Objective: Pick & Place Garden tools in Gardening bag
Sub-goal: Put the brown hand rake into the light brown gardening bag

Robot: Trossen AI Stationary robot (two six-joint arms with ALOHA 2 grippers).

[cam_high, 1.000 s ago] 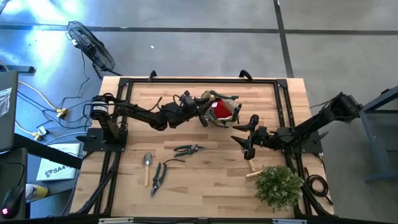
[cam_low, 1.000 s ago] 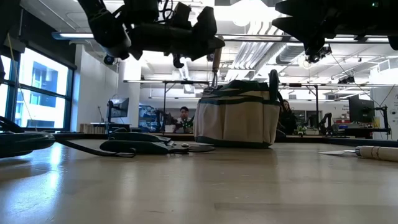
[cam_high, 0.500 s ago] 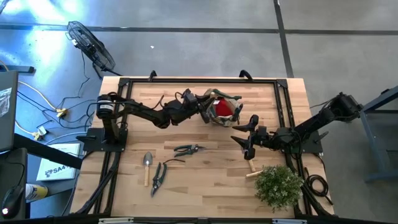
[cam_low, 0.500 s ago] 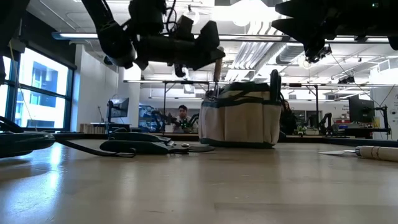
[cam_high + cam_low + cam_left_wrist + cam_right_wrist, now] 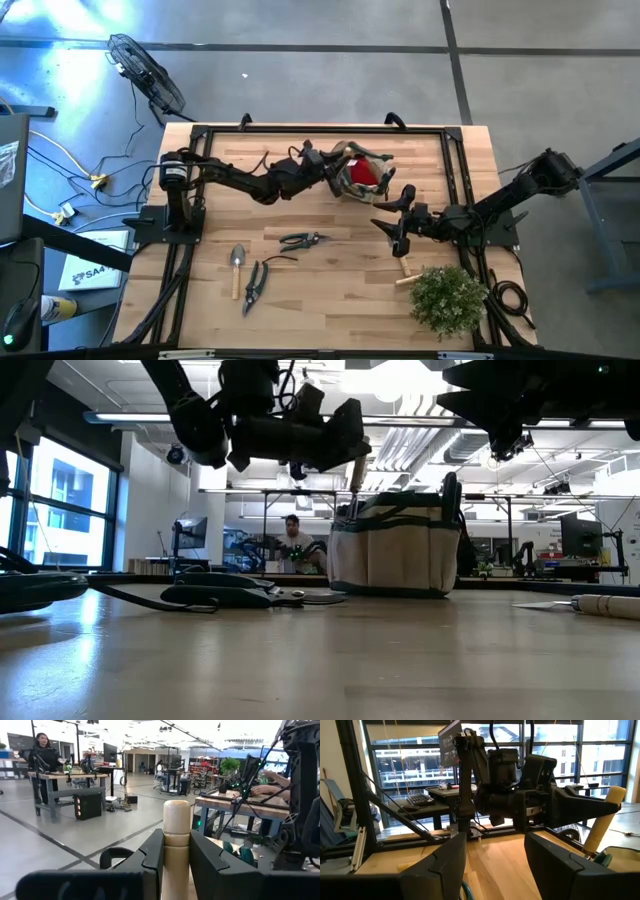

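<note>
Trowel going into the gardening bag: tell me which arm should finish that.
Left. The left gripper is shut on the trowel at the gardening bag; the right gripper hovers open, farther off.

The olive-tan bag stands top centre, a red glove inside. Shears lie centre; a trowel and more shears lie lower left.

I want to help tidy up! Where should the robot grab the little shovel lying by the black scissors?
By its pale wooden handle, coming straight down from above. The trowel lies flat, and the handle is a straight, narrow stick; the blade is wide and thin.
</note>
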